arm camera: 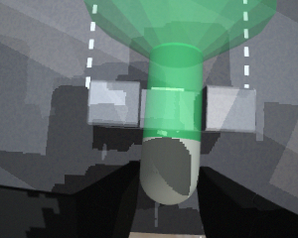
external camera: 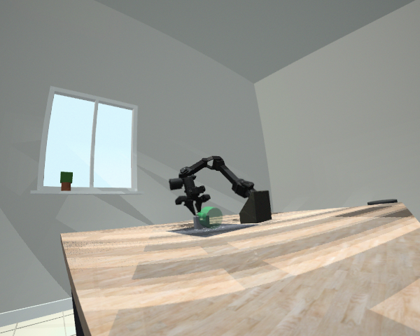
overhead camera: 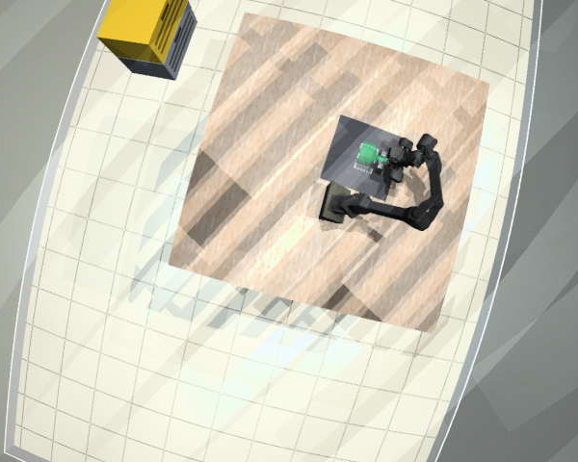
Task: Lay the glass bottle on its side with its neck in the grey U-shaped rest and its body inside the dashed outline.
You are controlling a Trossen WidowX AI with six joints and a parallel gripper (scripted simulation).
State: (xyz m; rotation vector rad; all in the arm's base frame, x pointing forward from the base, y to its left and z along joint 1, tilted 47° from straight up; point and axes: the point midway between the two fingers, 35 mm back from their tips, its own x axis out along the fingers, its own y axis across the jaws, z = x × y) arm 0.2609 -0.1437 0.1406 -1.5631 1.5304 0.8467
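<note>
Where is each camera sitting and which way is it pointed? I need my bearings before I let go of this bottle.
Top: high overhead, facing down at the table; shows the whole arm.
Exterior: low, beyond the table's edge, looking across it toward the window; shows the arm side-on.
Wrist: by the gripper, facing its fingertips; shows only dark fingers.
Top and wrist share the dashed outline.
</note>
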